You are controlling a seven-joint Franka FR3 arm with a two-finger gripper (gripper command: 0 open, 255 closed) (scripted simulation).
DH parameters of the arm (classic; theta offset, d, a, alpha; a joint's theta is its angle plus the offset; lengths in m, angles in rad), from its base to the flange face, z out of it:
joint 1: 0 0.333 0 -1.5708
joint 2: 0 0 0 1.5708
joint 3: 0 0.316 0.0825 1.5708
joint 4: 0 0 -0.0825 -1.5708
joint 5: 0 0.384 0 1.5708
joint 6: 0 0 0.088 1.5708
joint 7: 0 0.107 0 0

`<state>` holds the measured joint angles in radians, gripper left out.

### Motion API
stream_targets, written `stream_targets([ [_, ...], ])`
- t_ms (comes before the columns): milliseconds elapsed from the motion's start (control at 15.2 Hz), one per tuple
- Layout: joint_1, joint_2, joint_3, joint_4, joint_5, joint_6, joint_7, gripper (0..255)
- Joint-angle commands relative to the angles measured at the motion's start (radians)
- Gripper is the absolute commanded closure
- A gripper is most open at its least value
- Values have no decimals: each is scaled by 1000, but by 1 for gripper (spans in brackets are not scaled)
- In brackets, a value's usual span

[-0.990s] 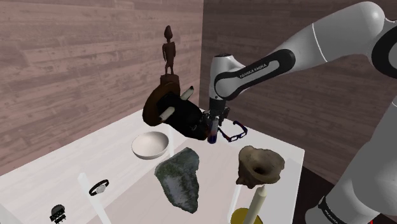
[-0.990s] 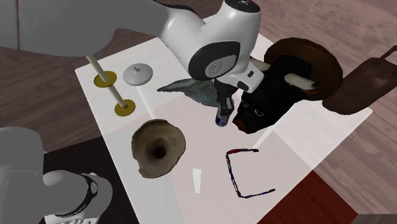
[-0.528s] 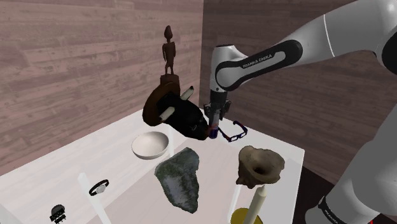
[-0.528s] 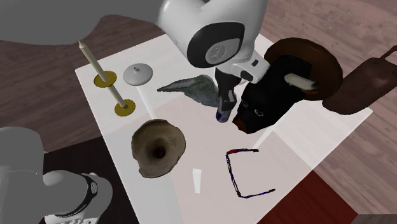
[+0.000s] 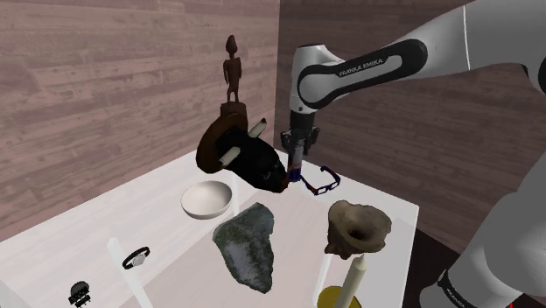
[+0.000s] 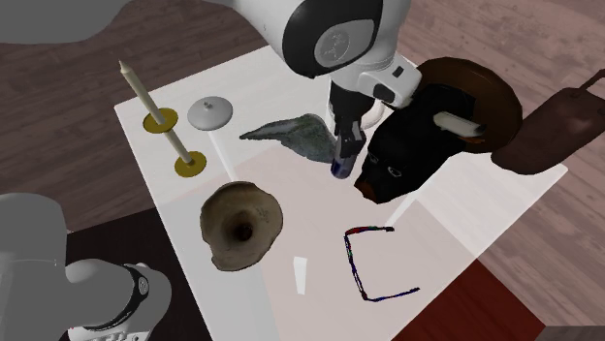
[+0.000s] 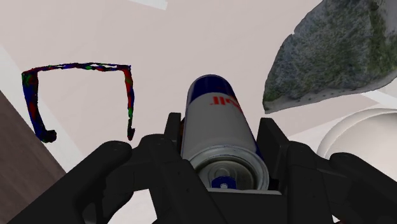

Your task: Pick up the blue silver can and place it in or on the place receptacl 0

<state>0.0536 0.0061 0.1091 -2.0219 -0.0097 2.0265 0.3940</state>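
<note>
I see the arm arching in from the shoulder view's right, with the wrist bent so the gripper (image 5: 295, 164) points straight down at the white table (image 5: 385, 210). Its fingers (image 7: 273, 140) are clamped on the blue and silver can (image 7: 216, 114), held upright between the dark bull's head (image 5: 254, 162) and the glasses (image 7: 79, 89). The mossy rock (image 7: 337, 57) and white bowl (image 7: 366, 137) lie nearer the camera. Wood-plank walls back the table.

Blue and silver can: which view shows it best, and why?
The wrist view: the can lies close up, top and red lettering visible, clasped by the end effector. The shoulder and second exterior views show its lower end as a small bluish shape.
</note>
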Motion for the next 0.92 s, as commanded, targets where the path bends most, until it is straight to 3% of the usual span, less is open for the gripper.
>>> stream_targets([
  [0,1,-8,1,19,1,-27,1,255],
  [858,0,-36,0,158,5,-193,-3,255],
])
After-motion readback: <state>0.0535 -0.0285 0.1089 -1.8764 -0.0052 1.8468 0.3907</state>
